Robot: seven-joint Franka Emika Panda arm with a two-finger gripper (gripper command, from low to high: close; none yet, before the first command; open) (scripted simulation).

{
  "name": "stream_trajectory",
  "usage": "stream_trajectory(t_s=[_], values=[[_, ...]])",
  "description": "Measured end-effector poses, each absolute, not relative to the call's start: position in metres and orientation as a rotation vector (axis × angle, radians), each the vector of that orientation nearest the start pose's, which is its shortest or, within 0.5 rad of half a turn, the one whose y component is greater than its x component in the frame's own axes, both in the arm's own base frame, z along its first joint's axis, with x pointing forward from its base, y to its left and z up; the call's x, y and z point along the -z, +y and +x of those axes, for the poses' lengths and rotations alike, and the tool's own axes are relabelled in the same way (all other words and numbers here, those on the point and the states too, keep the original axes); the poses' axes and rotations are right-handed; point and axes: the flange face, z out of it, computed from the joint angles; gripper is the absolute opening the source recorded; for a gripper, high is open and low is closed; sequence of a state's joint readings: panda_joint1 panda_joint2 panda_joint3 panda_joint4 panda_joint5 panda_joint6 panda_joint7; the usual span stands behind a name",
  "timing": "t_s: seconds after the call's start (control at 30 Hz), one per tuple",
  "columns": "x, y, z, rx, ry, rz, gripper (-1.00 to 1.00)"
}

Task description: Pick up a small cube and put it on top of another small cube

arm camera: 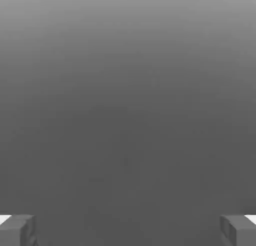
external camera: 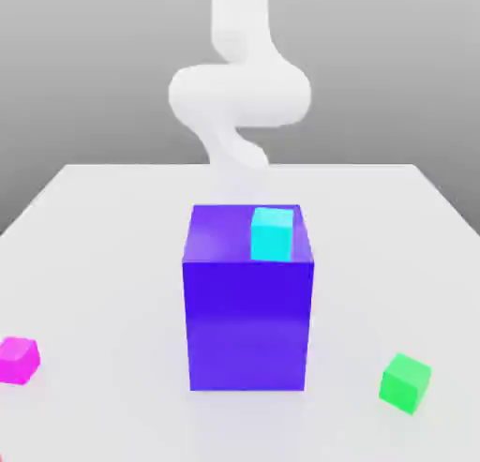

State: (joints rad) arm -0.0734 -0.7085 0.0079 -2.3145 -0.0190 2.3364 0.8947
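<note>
Starting at the exterior view's left, you are looking at the small magenta-pink cube [external camera: 19, 360] sitting on the white table [external camera: 112, 263] at about eight o'clock from the big blue-purple block [external camera: 248, 301]. The small cyan cube [external camera: 273, 233] is resting on that block's top, with the white arm [external camera: 239, 90] rising behind. The small green cube [external camera: 405, 382] is lying at four o'clock. In the hand view your gripper [arm camera: 128, 230] is standing wide apart, gripping nothing.
</note>
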Motion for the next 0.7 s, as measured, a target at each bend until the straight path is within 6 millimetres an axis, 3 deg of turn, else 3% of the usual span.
stream_trajectory(t_s=[0.17,0.37,0.53,0.63,0.7], values=[[-0.592,-0.088,0.431,0.809,1.668,-2.288,0.00],[-0.484,-0.173,0.453,0.611,2.131,-2.046,0.00],[-0.389,-0.241,0.440,0.429,2.470,-1.765,0.00],[-0.332,-0.287,0.414,0.314,2.670,-1.532,0.00],[-0.294,-0.306,0.396,0.234,2.772,-1.386,0.00]])
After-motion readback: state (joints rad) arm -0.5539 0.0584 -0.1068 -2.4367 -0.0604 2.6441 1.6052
